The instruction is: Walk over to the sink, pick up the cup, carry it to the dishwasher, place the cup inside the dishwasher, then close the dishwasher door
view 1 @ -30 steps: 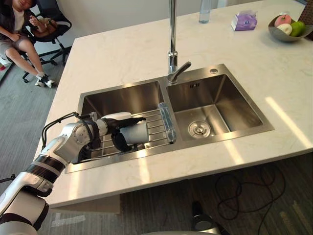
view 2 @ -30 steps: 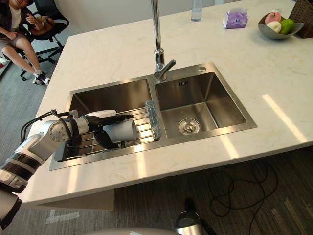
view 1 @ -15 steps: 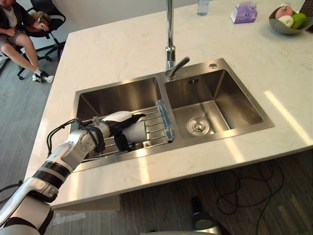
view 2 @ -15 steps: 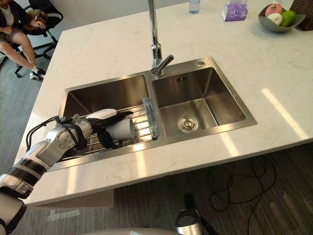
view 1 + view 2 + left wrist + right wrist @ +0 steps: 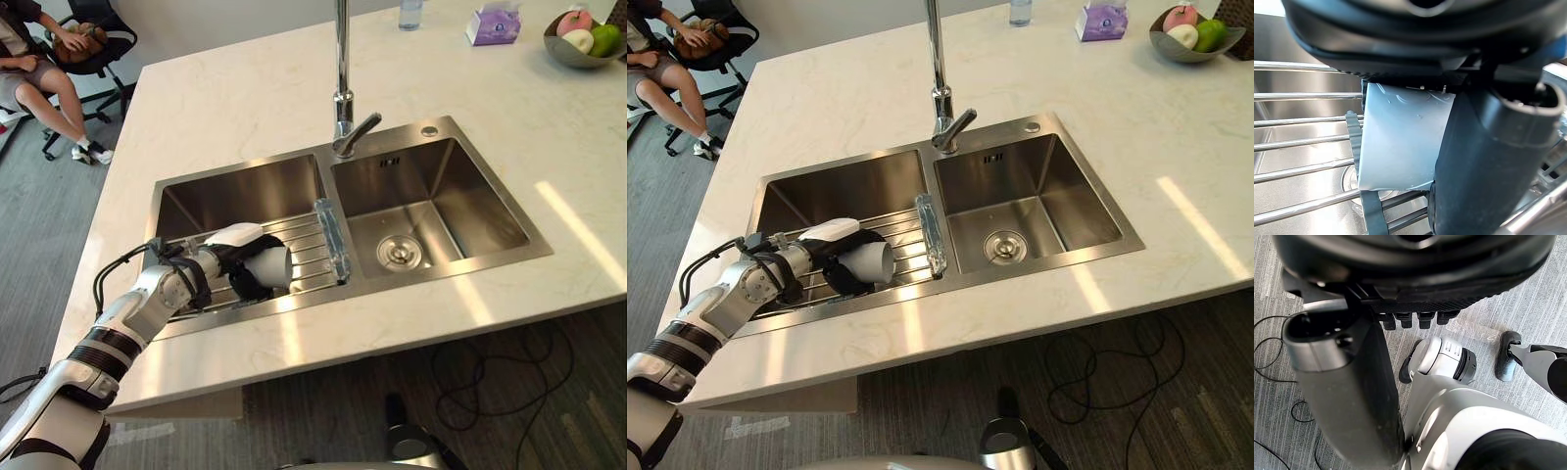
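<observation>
Left hand [image 5: 231, 262] is curled round the cup [image 5: 271, 266], which lies on its side on the rack [image 5: 312, 253] in the sink's [image 5: 245, 168] left basin, hence the sideways grab I guess; right hand [image 5: 1347, 382] is away from the sink, can't tell its state.

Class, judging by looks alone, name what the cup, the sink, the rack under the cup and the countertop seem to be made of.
Cup: probably plastic, pale matt grey, with fine scuffs.
Sink: stainless steel, brushed, with soft reflections.
Rack: thin bright metal rods, likely steel.
Countertop: pale veined stone or an imitation, smooth, with a faint sheen.
</observation>
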